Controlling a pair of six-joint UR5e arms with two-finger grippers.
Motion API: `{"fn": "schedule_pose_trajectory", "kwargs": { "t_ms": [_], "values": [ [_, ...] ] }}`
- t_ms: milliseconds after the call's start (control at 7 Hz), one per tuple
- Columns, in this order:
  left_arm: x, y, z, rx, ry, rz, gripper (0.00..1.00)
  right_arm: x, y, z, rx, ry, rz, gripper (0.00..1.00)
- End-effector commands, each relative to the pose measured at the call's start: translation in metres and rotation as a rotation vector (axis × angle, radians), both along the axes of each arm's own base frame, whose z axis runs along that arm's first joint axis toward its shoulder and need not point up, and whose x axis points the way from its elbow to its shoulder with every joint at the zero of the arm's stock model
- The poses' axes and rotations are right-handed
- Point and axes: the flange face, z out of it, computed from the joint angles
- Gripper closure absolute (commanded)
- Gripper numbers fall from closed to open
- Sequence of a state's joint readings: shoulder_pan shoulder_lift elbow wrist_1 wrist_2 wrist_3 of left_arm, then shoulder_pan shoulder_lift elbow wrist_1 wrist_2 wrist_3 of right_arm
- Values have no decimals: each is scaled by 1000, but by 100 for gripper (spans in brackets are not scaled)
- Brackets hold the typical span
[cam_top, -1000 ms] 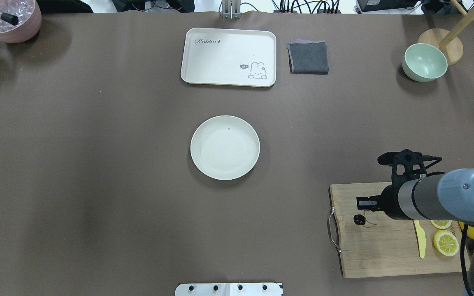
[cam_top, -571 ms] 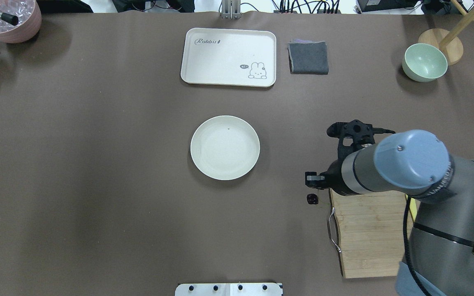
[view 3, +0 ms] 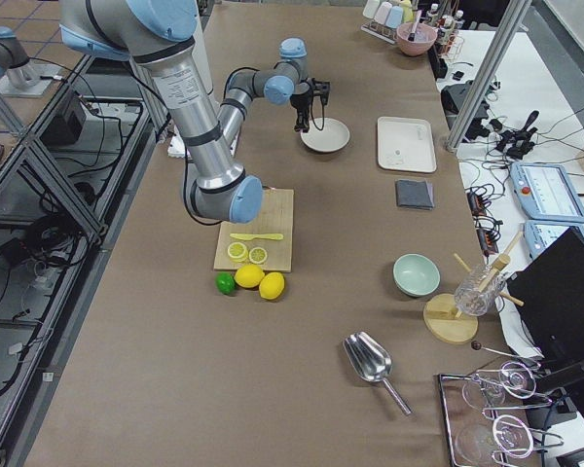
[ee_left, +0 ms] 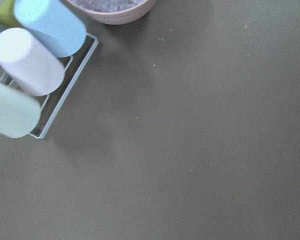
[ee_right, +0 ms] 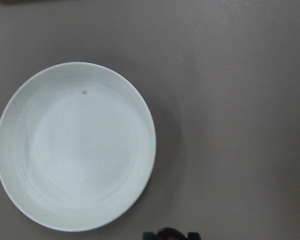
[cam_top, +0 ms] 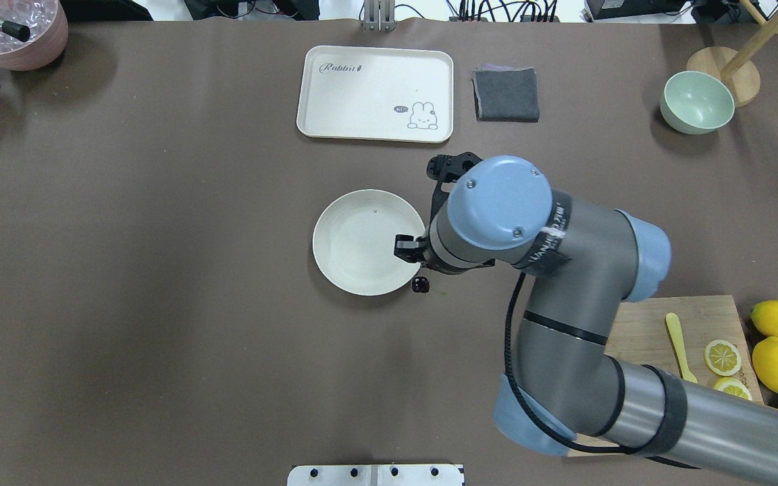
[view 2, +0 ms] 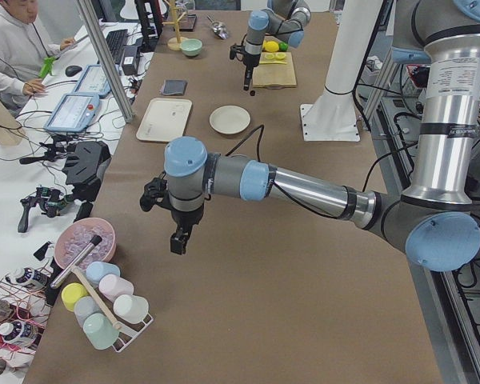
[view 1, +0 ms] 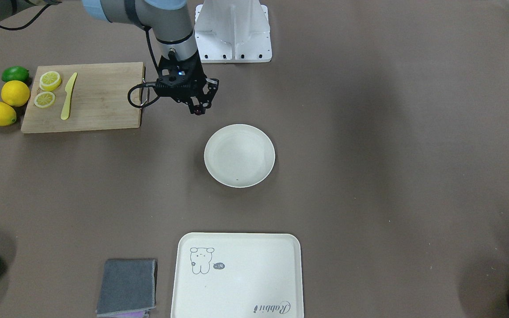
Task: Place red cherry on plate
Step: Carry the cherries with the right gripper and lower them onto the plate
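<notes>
The red cherry (cam_top: 420,285) is tiny, dark and glossy. It hangs in the air from my right gripper (cam_top: 412,264), which is shut on it. In the front-facing view the red cherry (view 1: 198,112) and the right gripper (view 1: 198,107) sit between the cutting board and the plate (view 1: 239,155), short of the rim. The round cream-white plate (cam_top: 362,229) lies at the table's middle with nothing on it. In the right wrist view the plate (ee_right: 75,145) fills the left and the red cherry (ee_right: 170,234) peeks in at the bottom edge. My left gripper (view 2: 178,240) hangs far off near the cup rack; it is empty, but I cannot tell whether it is open or closed.
A cream tray (cam_top: 375,93), a grey cloth (cam_top: 506,94) and a pale green bowl (cam_top: 697,101) stand at the far side. The wooden cutting board (view 1: 100,101) holds lemon slices (view 1: 50,81) and a yellow knife (view 1: 68,96), with lemons (view 1: 15,93) beside it. A pink bowl (cam_top: 11,34) sits far left.
My right arm has swung from the cutting board leftwards to the plate's right side, carrying the cherry with it. The plate has not moved.
</notes>
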State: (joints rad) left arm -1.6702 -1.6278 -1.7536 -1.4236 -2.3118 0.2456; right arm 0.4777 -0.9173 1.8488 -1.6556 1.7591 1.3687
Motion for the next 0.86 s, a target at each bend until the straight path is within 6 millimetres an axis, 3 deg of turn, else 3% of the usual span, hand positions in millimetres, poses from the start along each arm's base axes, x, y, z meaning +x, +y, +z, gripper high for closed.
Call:
{"fn": "schedule_pose_trajectory", "kwargs": {
  "t_ms": [0, 286, 429, 571, 714],
  "values": [
    [-67, 45, 48, -77, 15, -67, 2, -58, -39, -46, -26, 19, 56, 89],
    [-64, 70, 70, -84, 19, -75, 2, -90, -69, -48, 1, 42, 99, 88],
    [-64, 71, 72, -77, 17, -75, 2, -107, -76, -29, 2, 35, 102, 80],
    [-63, 72, 71, -75, 17, -75, 2, -110, -70, -22, 5, 45, 84, 27],
    [-62, 77, 72, -78, 19, -75, 2, -116, -59, -10, 9, 58, 74, 0]
  ]
}}
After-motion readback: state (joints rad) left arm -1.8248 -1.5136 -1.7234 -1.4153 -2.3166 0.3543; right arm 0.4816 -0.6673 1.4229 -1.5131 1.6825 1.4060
